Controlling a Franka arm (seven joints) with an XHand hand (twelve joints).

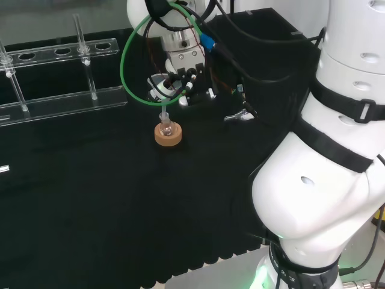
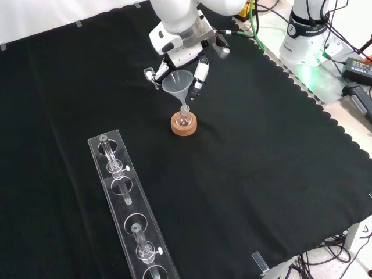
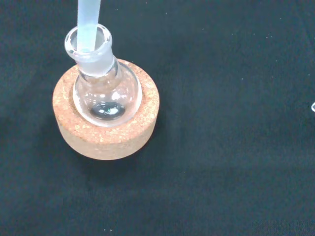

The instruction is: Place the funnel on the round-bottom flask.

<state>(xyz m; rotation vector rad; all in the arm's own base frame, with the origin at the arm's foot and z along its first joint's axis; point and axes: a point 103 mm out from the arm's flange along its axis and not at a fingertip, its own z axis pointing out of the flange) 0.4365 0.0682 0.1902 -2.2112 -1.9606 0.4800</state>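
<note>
Cork ring [image 3: 106,130] cradles the round-bottom flask [image 3: 106,96], the funnel [image 2: 177,84] stem already in its neck while the hand [image 2: 186,61] apparently pinches the cone's rim, the sensible hold on this light, slippery, fragile piece.

A black cloth-covered bench [image 2: 244,174] carries a cork ring [image 2: 183,125] and a clear rack [image 2: 131,215].
</note>
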